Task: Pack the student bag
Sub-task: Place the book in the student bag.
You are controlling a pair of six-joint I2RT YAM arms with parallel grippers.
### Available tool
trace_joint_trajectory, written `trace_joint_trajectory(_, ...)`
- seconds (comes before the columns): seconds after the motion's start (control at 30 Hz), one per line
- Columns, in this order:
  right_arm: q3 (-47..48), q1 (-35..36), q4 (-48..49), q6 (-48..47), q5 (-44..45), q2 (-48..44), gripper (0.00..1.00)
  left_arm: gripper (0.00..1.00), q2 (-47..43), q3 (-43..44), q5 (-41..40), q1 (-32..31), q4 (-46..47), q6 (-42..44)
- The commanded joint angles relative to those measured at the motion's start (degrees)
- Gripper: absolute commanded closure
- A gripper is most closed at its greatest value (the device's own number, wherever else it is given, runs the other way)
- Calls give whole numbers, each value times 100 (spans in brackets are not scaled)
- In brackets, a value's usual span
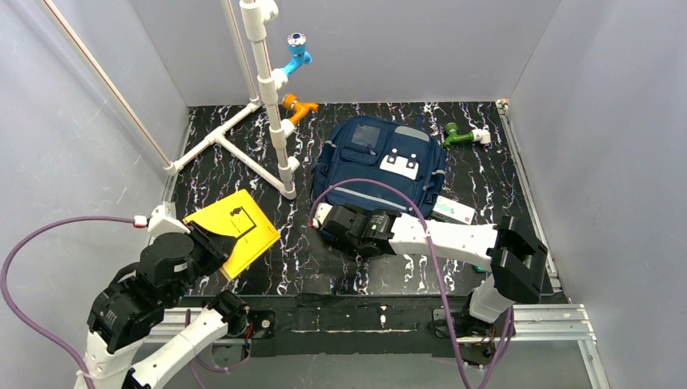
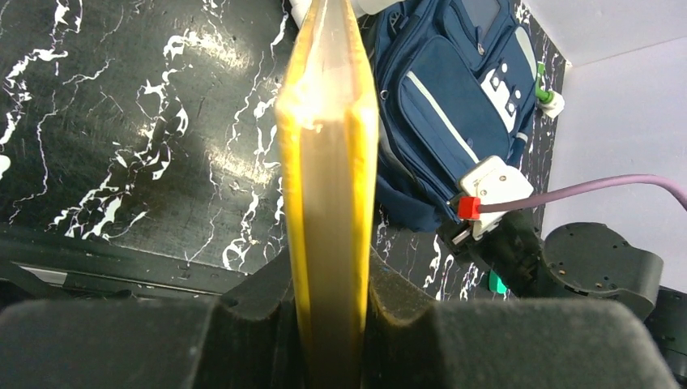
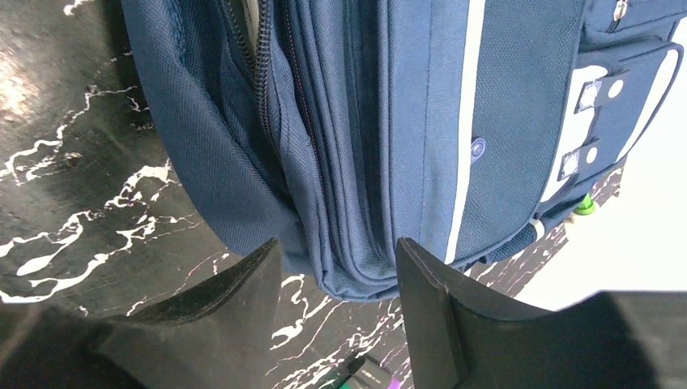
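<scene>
The student bag (image 1: 381, 162), a navy-blue backpack with a thin grey stripe and a white dotted patch, lies flat on the black marbled table. My left gripper (image 1: 212, 243) is shut on a yellow book (image 1: 235, 227), held edge-on above the table to the left of the bag; in the left wrist view the book (image 2: 328, 162) stands between the jaws of that gripper (image 2: 328, 324). My right gripper (image 1: 320, 217) is open at the bag's near-left corner. In the right wrist view its jaws (image 3: 336, 267) stand on either side of the bag's folded edge (image 3: 364, 267), near a zip.
A white pipe stand (image 1: 267, 97) with blue (image 1: 298, 53) and orange (image 1: 296, 105) fittings rises at the back left. A green fitting (image 1: 460, 136) lies by the bag's back-right corner. A white box (image 1: 454, 212) lies by the bag's right side. Grey walls close in on three sides.
</scene>
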Motion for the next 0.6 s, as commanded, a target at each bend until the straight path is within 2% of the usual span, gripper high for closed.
trace_joint_trajectory(0.0,-273,25,666,-292,391,-10,43,100,-40,-34,15,-4,546,-105)
trace_joint_trajectory(0.07,-211,24,670,-257,464,137,51,100,-12,-40,88,-3,573,-117)
trace_joint_trajectory(0.13,-191,33,738,-228,555,257,54,100,2,-60,152,-5,588,-160)
trace_joint_trajectory(0.23,-385,33,1103,-239,1033,365,49,100,-48,-161,256,-1,690,-214)
trace_joint_trajectory(0.33,-368,61,1131,-201,867,529,45,100,-81,-266,325,-5,786,-266)
trace_joint_trajectory(0.43,-549,77,1410,-180,1016,559,47,100,-61,-297,399,-5,840,-278)
trace_joint_trajectory(0.5,-589,84,1534,-188,1276,591,69,100,-52,-337,443,-4,870,-283)
trace_joint_trajectory(0.57,-506,86,1556,-136,1506,588,87,100,-53,-405,522,-5,924,-323)
